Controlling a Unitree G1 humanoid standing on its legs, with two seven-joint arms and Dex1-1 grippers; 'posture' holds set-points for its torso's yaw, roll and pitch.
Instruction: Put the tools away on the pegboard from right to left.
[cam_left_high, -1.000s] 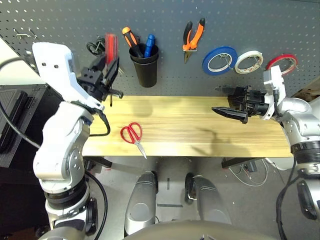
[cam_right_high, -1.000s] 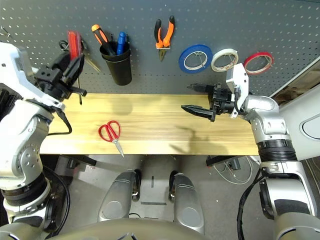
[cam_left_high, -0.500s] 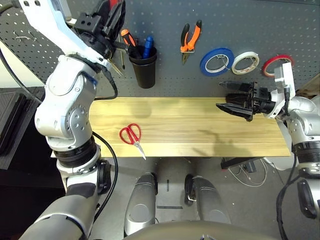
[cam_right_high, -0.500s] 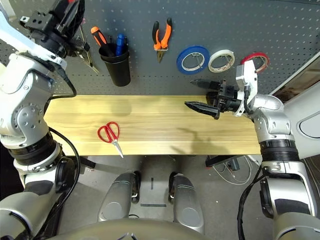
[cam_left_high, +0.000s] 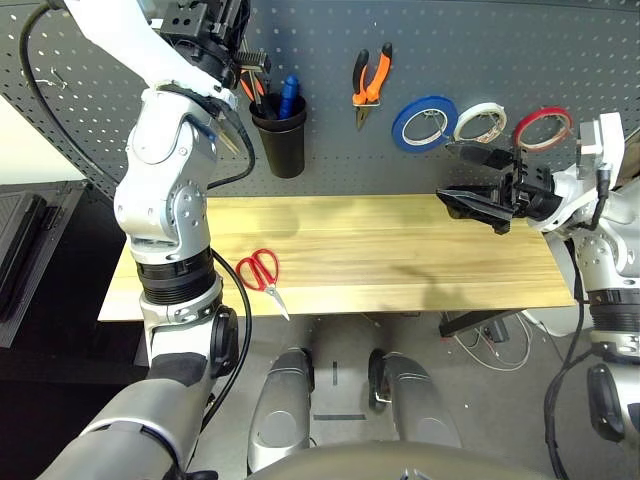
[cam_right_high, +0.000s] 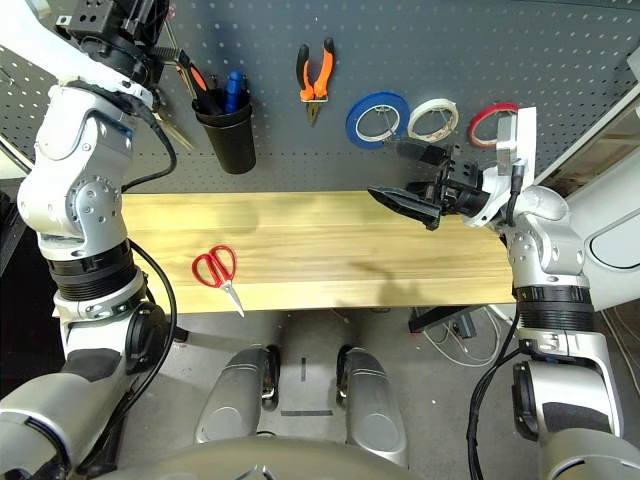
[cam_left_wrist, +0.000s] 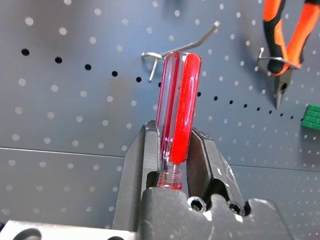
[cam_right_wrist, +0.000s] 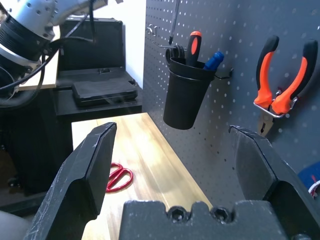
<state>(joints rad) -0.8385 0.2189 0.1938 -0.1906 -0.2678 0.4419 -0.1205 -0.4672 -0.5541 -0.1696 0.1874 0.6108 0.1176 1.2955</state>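
I am holding the red-handled screwdriver (cam_left_wrist: 178, 107) in my left end effector (cam_left_wrist: 175, 150), both fingers clamped on the lower part of its clear red handle, up against the pegboard (cam_left_high: 560, 40) beside a bare metal hook (cam_left_wrist: 180, 47). From my head I am seeing that arm raised at the board's upper left, close to the black cup (cam_left_high: 279, 140), which is carrying an orange-and-black screwdriver (cam_right_wrist: 193, 46) and a blue-handled tool (cam_right_wrist: 213, 60). The orange-and-black-handled pliers (cam_left_high: 368, 77) are hanging on a hook. To their right, the blue tape roll (cam_left_high: 423, 121), white tape roll (cam_left_high: 478, 120) and thin red tape ring (cam_left_high: 541, 127) are hanging in a row. The red-handled scissors (cam_left_high: 260, 275) are lying on the wooden surface (cam_left_high: 400, 250). My right end effector (cam_left_high: 478, 180) is hovering spread wide and empty above the surface's right part.
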